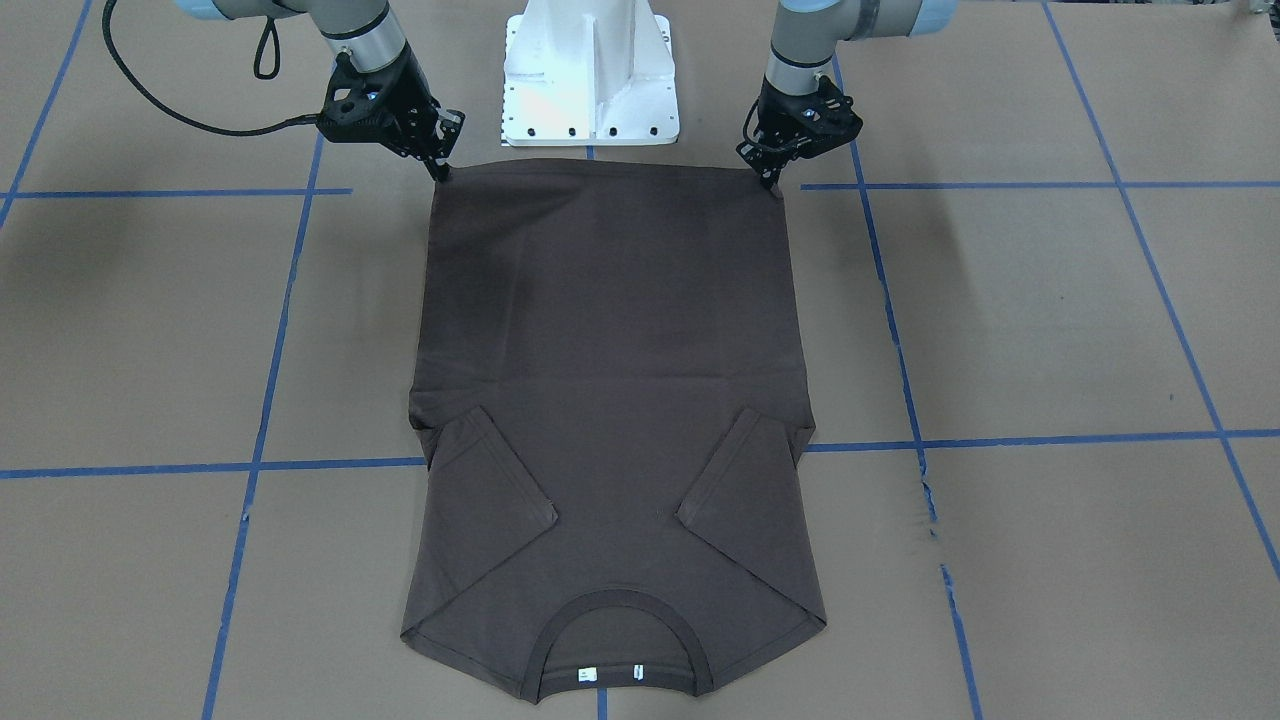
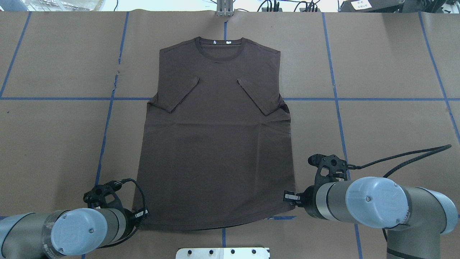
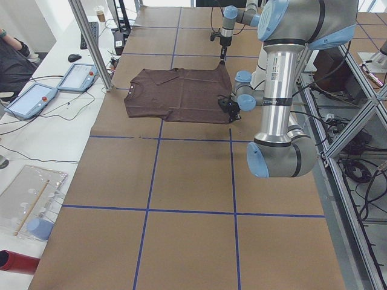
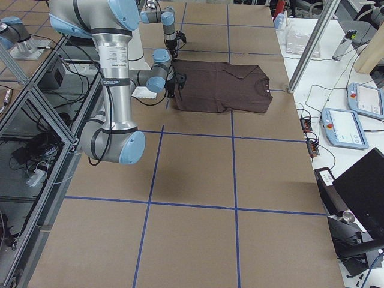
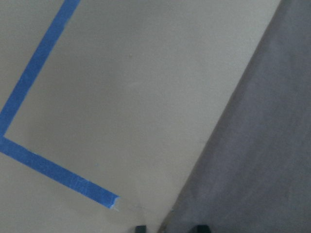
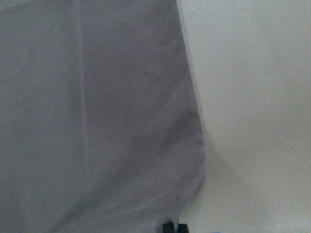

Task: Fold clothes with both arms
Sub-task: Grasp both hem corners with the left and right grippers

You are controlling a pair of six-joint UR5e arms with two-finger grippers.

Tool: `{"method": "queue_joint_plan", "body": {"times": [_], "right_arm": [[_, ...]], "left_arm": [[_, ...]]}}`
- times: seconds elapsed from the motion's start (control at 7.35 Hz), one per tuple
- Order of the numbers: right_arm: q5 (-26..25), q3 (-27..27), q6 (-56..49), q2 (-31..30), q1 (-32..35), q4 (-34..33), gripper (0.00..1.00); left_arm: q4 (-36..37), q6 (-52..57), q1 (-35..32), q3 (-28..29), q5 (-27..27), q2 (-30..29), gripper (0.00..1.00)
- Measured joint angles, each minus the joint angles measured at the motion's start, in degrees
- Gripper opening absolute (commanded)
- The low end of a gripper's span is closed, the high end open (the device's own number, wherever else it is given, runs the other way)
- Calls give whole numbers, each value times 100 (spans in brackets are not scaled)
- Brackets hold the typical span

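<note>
**Grippers at the two hem corners of a flat T-shirt**

Cloth lies spread on the brown paper-covered table (image 1: 1050, 330): one dark brown T-shirt (image 1: 610, 330), flat, with both sleeves (image 1: 500, 490) folded in over the chest.

The right gripper (image 1: 441, 172) holds one hem corner raised above the table. In its wrist view the fingertips (image 6: 168, 226) sit almost together right at the rounded corner of the fabric, so it looks pinched onto the cloth there.

The left gripper (image 1: 772, 183) is down at the other hem corner. In its wrist view the fingertips (image 5: 199, 228) stand apart, one over bare table and one over fabric, with the shirt's edge running up between them. It reads as closing on the corner.

The hem runs nearly straight from one gripper to the other. The body of the shirt stretches away from both, toward the far side of the table from the white pedestal (image 1: 590, 75). The ribbed collar (image 1: 617, 610) and white neck tags (image 1: 588, 676) are at the end farthest from the grippers. A stub of blue tape (image 5: 58, 170) ends just beside the left gripper's tips.
</note>
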Motion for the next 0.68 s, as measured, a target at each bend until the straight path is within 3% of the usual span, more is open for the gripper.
{"method": "queue_joint_plan", "body": {"times": [0.27,0.68], "right_arm": [[222,45,-71,-26,134,-7,0],[1091,525,-228,-356,322,-42,0]], "left_arm": [[267,49,-7,-284,-27,-17,0],[1302,189,-3,-1243,-238,-134,0]]}}
